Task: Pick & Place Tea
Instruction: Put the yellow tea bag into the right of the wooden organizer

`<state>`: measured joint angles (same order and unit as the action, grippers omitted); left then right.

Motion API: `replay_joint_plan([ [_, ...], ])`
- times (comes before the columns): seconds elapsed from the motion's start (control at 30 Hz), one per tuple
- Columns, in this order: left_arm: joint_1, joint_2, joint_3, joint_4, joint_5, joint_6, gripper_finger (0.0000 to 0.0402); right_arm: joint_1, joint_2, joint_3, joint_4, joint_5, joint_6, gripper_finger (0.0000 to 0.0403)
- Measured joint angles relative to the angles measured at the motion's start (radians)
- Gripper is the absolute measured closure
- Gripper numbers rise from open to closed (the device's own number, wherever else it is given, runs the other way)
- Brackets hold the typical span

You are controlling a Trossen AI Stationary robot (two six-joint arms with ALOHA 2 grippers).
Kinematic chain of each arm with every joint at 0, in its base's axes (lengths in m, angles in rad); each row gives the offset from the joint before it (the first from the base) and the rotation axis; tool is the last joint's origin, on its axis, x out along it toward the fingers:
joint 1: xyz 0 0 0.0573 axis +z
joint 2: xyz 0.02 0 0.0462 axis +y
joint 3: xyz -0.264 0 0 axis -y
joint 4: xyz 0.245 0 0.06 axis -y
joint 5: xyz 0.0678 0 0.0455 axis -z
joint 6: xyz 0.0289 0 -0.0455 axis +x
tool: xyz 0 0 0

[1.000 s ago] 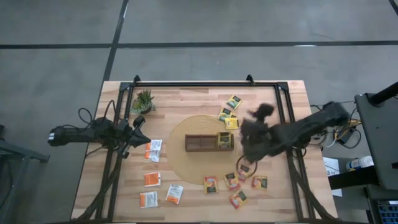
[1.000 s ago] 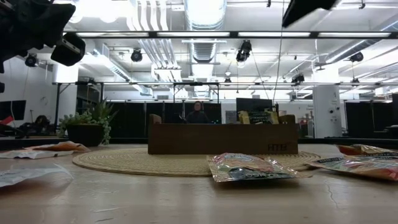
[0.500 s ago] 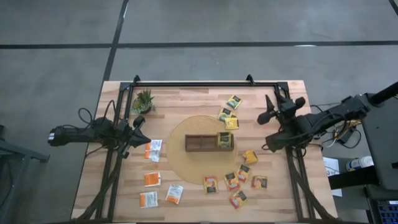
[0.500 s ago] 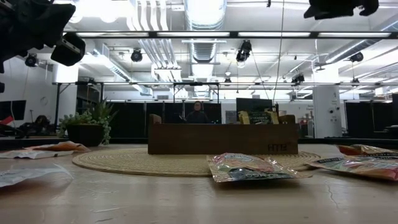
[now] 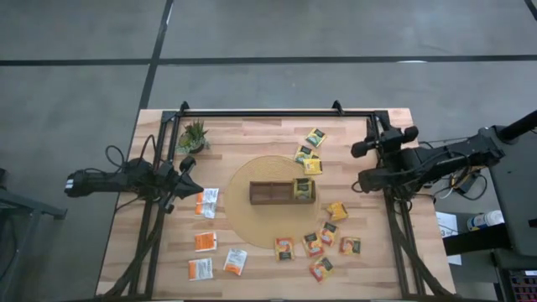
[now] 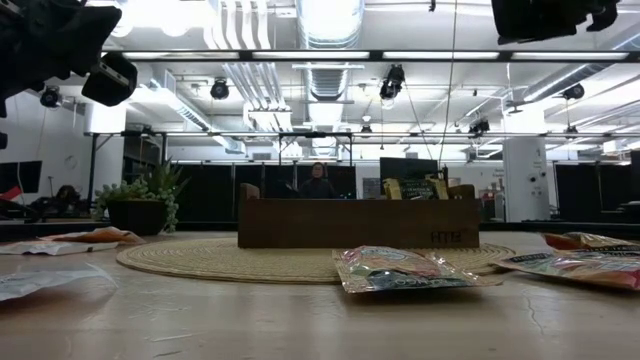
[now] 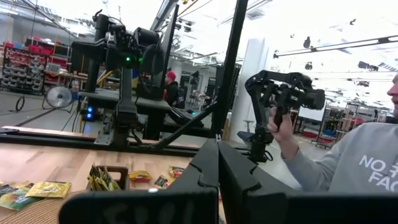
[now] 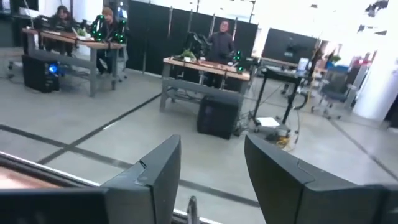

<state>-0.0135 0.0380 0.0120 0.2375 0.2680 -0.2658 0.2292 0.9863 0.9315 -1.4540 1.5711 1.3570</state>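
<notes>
On the table (image 5: pixel 252 134), biggest first: the round mat (image 5: pixel 243 220) mid-table carries the wooden tray (image 5: pixel 273 192), which already has a sachet at its right end. Loose tea sachets (image 5: pixel 312 243) lie scattered toward the front right, more front left and back. My right claw (image 5: pixel 363 164) hangs released and empty by the right edge, so I'd say I'm between picks; next I need to drop onto one sachet. My left claw (image 5: pixel 186 176) sits clenched at the left edge.

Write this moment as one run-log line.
left gripper: shut, parked at table's left | right gripper: open, empty, raised at right edge | tray: sachets in one end compartment
</notes>
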Motion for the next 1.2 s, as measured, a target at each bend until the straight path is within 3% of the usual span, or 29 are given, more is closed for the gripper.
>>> replay_joint_plan([
  [0.23, 0.000, 0.000, 0.000, 0.000, 0.000, 0.000, 0.0402, -0.003, -0.001, 0.024, 0.003, 0.000, -0.104, 0.0226],
  [0.63, 0.000, 0.000, 0.000, 0.000, 0.000, 0.000, 0.0402, -0.079, -0.009, -0.004, 0.006, -0.004, -0.019, 0.0225],
  [0.97, 0.000, 0.000, 0.000, 0.000, 0.000, 0.000, 0.0402, -0.212, -0.080, 0.039, 0.009, -0.191, -0.016, 0.0225],
  [1.2, 0.000, 0.000, 0.000, 0.000, 0.000, 0.000, 0.0402, -0.218, -0.115, 0.074, 0.150, -0.316, -0.240, 0.0225],
])
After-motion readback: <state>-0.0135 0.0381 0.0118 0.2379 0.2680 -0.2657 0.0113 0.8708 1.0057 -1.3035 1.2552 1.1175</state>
